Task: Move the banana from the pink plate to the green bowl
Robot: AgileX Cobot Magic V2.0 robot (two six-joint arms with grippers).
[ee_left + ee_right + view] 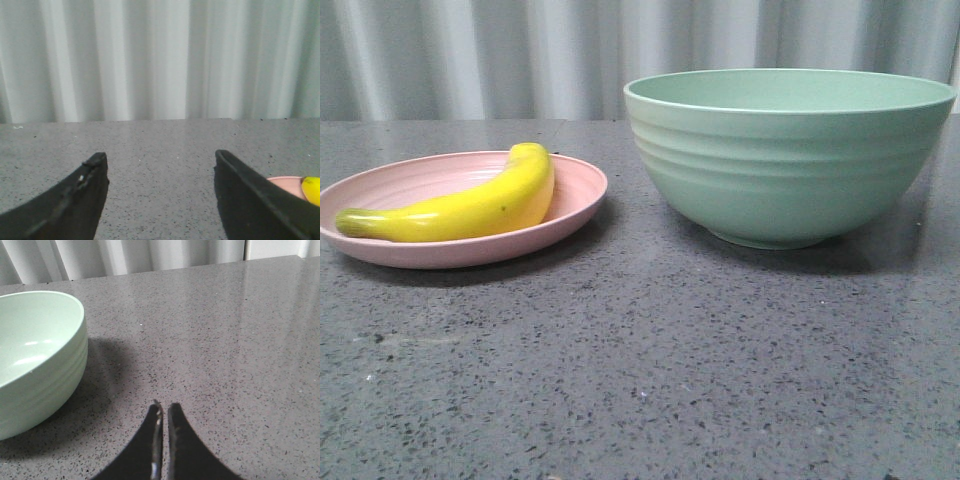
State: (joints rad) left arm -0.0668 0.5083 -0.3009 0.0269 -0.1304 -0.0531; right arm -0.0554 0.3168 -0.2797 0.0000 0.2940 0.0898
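Note:
The yellow banana (470,205) lies on the pink plate (575,190) at the left of the front view, green stem end toward the left. The green bowl (785,155) stands to the right of the plate and looks empty. Neither gripper shows in the front view. My left gripper (160,160) is open and empty above bare table; a bit of the plate (285,182) and the banana's end (312,190) show just past one finger. My right gripper (165,407) is shut and empty over the table beside the bowl (40,355).
The table (650,380) is dark grey speckled stone. A pale corrugated wall (520,50) runs along its far edge behind plate and bowl.

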